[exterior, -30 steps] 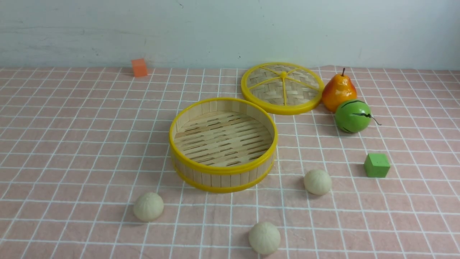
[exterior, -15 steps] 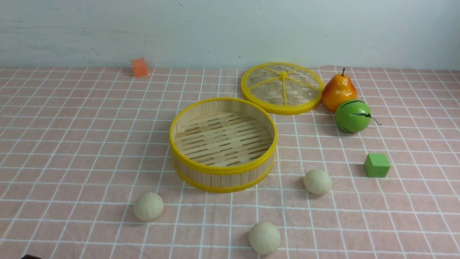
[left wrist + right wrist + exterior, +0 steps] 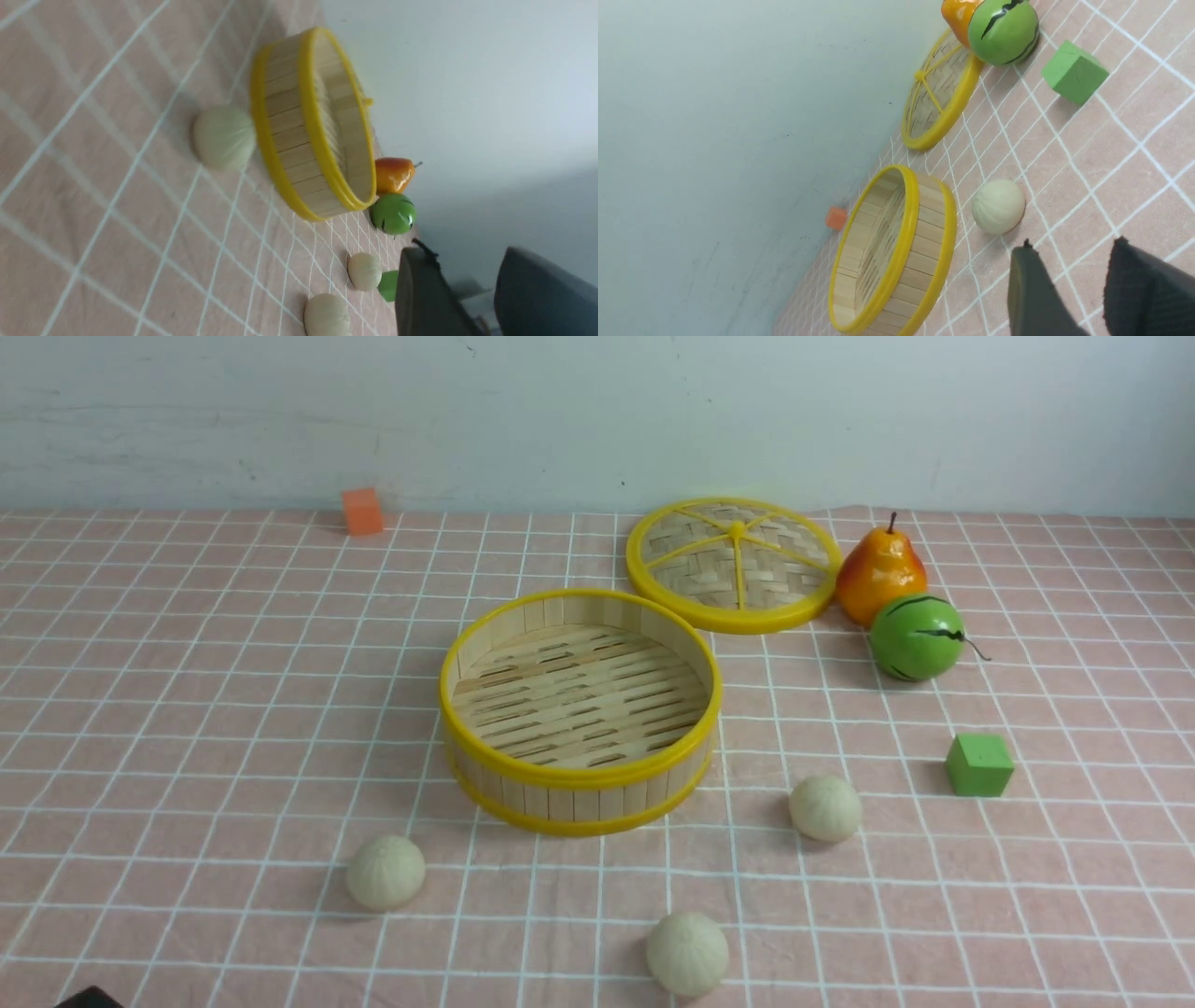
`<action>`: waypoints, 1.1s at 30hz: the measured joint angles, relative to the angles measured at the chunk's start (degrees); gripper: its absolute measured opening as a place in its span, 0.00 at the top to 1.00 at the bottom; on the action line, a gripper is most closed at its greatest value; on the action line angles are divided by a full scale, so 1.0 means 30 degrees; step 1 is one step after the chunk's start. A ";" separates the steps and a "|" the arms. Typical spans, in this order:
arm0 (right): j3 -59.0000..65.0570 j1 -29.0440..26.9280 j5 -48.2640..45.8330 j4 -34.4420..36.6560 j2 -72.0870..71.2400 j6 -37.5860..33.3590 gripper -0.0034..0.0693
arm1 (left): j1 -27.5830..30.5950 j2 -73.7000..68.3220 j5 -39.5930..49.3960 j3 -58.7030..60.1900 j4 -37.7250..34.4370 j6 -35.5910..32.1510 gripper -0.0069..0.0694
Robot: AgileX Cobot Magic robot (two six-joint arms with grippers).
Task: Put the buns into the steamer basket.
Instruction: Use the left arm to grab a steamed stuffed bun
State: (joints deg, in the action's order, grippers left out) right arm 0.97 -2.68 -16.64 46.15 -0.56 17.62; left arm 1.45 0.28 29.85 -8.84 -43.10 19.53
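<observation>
I see both pincers parted and empty: left gripper (image 3: 462, 266), right gripper (image 3: 1073, 252). Left bun (image 3: 386, 871), front bun (image 3: 687, 953), right bun (image 3: 825, 808) lie on cloth (image 3: 187, 709), near steamer basket (image 3: 579, 803), all outside it.

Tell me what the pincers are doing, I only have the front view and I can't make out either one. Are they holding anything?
Observer: The left wrist view shows the left pincer open, with nothing between its jaws.
Operator: And the right one?
Observer: In the right wrist view the right pincer is open too, and empty.
Operator: What is it facing?
Observer: One bun lies ahead of it on the cloth, beside the steamer basket. The pincer is not touching it.
</observation>
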 joint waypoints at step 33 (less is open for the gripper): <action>-2.0366 0.9478 -1.3966 -0.8715 2.4971 -1.4620 0.97 | -0.7556 -2.7895 0.9582 -1.8961 1.2341 -0.5567 0.65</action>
State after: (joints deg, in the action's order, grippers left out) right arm -60.13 25.76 -58.54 20.01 74.35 -26.24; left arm -21.21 -83.40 58.60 -65.73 -6.07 2.82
